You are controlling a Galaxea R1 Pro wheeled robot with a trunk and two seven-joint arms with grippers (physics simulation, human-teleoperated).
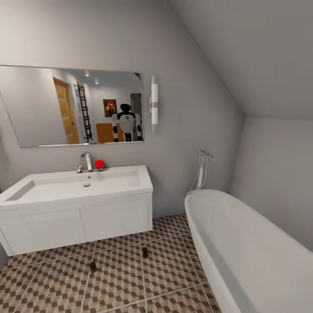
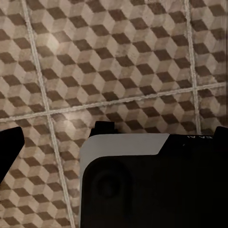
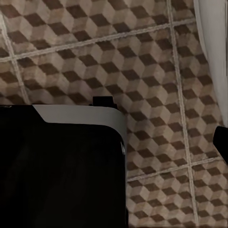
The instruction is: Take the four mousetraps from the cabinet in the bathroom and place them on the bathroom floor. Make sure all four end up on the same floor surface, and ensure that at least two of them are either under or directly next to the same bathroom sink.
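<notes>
Head view: two mousetraps lie on the floor (image 1: 121,278) in the lower centre of the frame, one (image 1: 144,252) nearer the bathtub (image 1: 243,252), the other (image 1: 93,267) to its left; both sit just in front of the sink (image 1: 78,184). These two appear to satisfy the sink condition. The remaining traps are presumably to be fetched; set them on this same tiled floor, flat and apart from the placed pair. A mirror (image 1: 74,106) at upper left reflects the robot. Wrist views look down on cube-patterned tiles with pale grout; the jaws are spread open.
</notes>
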